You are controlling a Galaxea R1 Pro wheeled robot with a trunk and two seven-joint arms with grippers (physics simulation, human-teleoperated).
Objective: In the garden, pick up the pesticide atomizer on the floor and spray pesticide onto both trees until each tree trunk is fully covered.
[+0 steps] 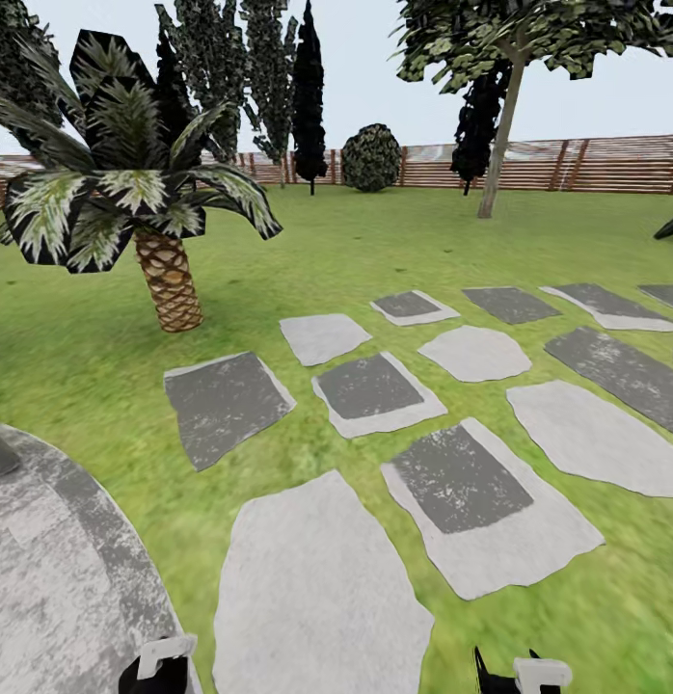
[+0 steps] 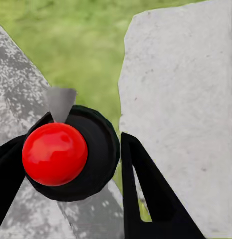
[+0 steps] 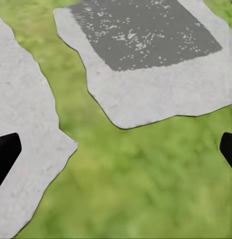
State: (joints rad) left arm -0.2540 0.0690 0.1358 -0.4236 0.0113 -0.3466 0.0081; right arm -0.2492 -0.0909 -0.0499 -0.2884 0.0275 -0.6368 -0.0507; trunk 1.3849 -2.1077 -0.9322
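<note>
Both claws sit low over the stepping stones (image 1: 322, 598), left claw (image 2: 91, 164) clamped on a dark round thing with a red ball, likely the atomizer, right claw (image 3: 116, 149) apart and empty, tree (image 1: 500, 125) far across the lawn (image 1: 375, 241).

Stepping stones (image 1: 375, 390) lie on the lawn (image 1: 76, 357), spread from near centre out to the right. A palm-like plant (image 1: 134, 202) stands left of them. Beyond, a tree (image 1: 505, 116) stands at right, in front of the fence (image 1: 587, 164). A round bush (image 1: 371, 157) and narrow cypress-like trees (image 1: 308, 96) line the fence, left of that tree. A curved paved patch (image 1: 57, 569) sits near left
</note>
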